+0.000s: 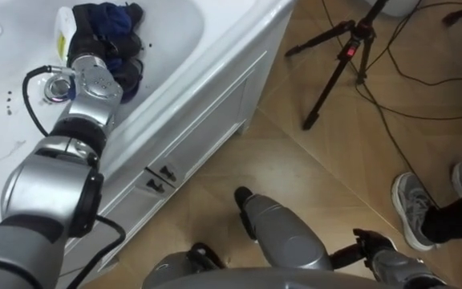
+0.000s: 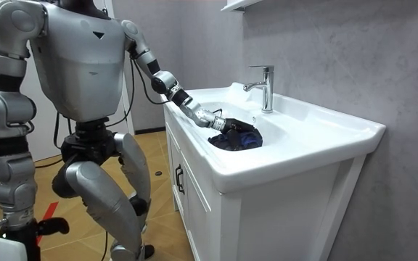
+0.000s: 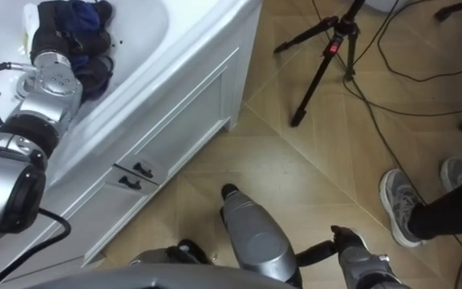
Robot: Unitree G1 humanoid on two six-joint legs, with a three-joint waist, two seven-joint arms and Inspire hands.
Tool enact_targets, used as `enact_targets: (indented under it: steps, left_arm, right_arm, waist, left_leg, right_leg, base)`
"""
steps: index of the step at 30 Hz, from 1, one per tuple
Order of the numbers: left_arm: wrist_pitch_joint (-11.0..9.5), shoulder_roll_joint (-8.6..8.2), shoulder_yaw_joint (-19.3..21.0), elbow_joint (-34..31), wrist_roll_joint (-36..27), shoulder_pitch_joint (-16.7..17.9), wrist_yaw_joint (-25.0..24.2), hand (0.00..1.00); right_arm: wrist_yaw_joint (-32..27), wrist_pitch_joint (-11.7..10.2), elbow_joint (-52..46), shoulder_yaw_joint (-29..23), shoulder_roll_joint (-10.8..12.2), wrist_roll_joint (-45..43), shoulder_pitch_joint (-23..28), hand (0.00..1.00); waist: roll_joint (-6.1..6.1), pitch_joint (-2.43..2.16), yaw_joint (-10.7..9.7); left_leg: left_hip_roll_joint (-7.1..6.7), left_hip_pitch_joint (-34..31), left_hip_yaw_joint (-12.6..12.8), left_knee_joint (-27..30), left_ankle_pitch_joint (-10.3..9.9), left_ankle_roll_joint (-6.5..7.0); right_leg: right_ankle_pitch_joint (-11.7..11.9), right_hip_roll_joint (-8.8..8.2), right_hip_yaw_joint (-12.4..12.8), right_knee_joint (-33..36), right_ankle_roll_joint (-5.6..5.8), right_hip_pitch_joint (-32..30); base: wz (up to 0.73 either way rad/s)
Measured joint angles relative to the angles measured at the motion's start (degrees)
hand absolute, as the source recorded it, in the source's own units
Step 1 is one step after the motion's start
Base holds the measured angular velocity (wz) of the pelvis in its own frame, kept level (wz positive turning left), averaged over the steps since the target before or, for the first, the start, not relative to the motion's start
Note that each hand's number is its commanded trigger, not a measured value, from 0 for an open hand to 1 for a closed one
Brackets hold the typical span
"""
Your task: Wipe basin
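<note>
A dark blue cloth (image 2: 239, 138) is seen bunched into a crumpled heap inside the bowl of the white basin (image 2: 318, 141); it is laid low against the bowl's front wall, close to the basin's front edge

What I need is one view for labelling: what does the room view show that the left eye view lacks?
Room view: the faucet and the whole robot standing beside the cabinet. Left eye view: a person's grey shoe on the wooden floor. Both: the white basin, the dark cloth in it, the left robot hand on the cloth.
</note>
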Motion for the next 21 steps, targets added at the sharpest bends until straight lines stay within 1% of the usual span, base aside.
enact_targets:
  steps: [3, 6, 8, 10, 11, 12, 16, 19, 21]
  left_arm:
    - [-0.06, 0.01, 0.0, 0.06, 0.04, 0.0, 0.0, 1.0]
    - [-0.85, 0.34, -0.46, 0.46, 0.34, 0.09, 0.09, 1.0]
    - [-1.45, 0.7, -1.03, 0.89, 3.01, 0.11, 0.21, 1.0]
    - [-2.08, 0.91, -1.07, 1.66, 6.1, 0.11, 0.49, 1.0]
    - [-2.24, 1.06, -1.07, 1.94, 7.86, 0.12, 0.51, 1.0]
    - [-2.21, 1.1, -1.07, 2.04, 8.58, 0.11, 0.52, 1.0]
    - [-1.96, 1.93, -1.14, 2.48, 13.68, 0.61, 0.5, 1.0]
    - [-1.95, 2.15, -1.09, 2.87, 14.81, 1.2, 0.51, 1.0]
    - [-1.92, 2.21, -0.99, 3.05, 15.01, 1.43, 0.51, 1.0]
  right_arm:
    - [0.0, -0.01, 0.03, 0.0, 0.0, 0.01, -0.1, 0.0]
    - [0.0, 0.0, -0.03, 0.0, -0.02, 0.14, -0.85, 0.0]
    - [0.07, -0.04, -0.09, 0.11, -0.02, 0.36, -0.98, 0.0]
    - [0.2, -0.02, -0.29, 0.07, -0.03, 0.4, -1.02, 0.0]
    - [0.39, 0.02, -0.64, 0.07, -0.05, 0.33, -1.03, 0.0]
    - [0.54, 0.03, -0.79, 0.07, -0.05, 0.29, -1.04, 0.0]
    - [1.17, 0.09, -1.8, 0.01, -0.16, 0.29, -0.77, 0.0]
    - [1.21, 0.25, -2.01, -0.01, -0.27, 0.73, -0.93, 0.0]
    - [1.14, 0.26, -2.11, 0.02, -0.27, 1.92, -0.89, 0.0]
  waist:
    - [-0.05, 0.05, 0.01]
    - [0.08, 0.32, 0.1]
    - [0.32, 0.69, 0.29]
    - [0.62, 0.93, 0.33]
    - [0.74, 1.1, 0.33]
    - [0.73, 1.18, 0.33]
    - [1.24, 1.1, 0.51]
    - [1.47, 0.96, 0.75]
    - [1.45, 0.96, 1.13]
  left_leg:
    - [0.02, 0.01, 0.06, 0.04, -0.04, 0.02]
    - [0.05, 0.19, 0.37, -0.06, -0.07, 0.04]
    - [0.12, 0.22, 0.36, -0.16, -0.07, 0.01]
    - [0.16, 0.27, 0.3, -0.19, -0.08, -0.03]
    - [0.16, 0.44, 0.33, -0.25, -0.17, -0.2]
    - [0.16, 0.56, 0.37, -0.29, -0.23, -0.3]
    - [0.18, 1.09, 0.77, -0.35, -0.42, -0.53]
    - [0.16, 1.09, 0.76, -0.3, -0.4, -0.56]
    - [0.18, 1.02, 0.71, -0.15, -0.36, -0.64]
  right_leg:
    - [0.0, -0.02, -0.06, 0.0, -0.01, 0.02]
    - [0.01, 0.04, 0.12, 0.03, -0.02, 0.15]
    - [0.04, 0.1, 0.16, 0.14, -0.06, 0.32]
    - [0.08, 0.15, 0.1, 0.19, -0.13, 0.35]
    - [0.08, 0.17, 0.1, 0.27, -0.13, 0.41]
    - [0.09, 0.18, 0.09, 0.33, -0.14, 0.45]
    - [0.04, 0.22, 0.06, 0.86, -0.28, 0.42]
    - [-0.09, 0.15, -0.15, 1.0, -0.49, 0.39]
    - [-0.28, -0.03, -0.67, 1.03, -0.75, 0.36]
  base:
    - [0.0]
    - [-0.04]
    - [-0.02]
    - [0.0]
    - [0.0]
    - [-0.06]
    - [-0.06]
    - [0.0]
    - [0.0]
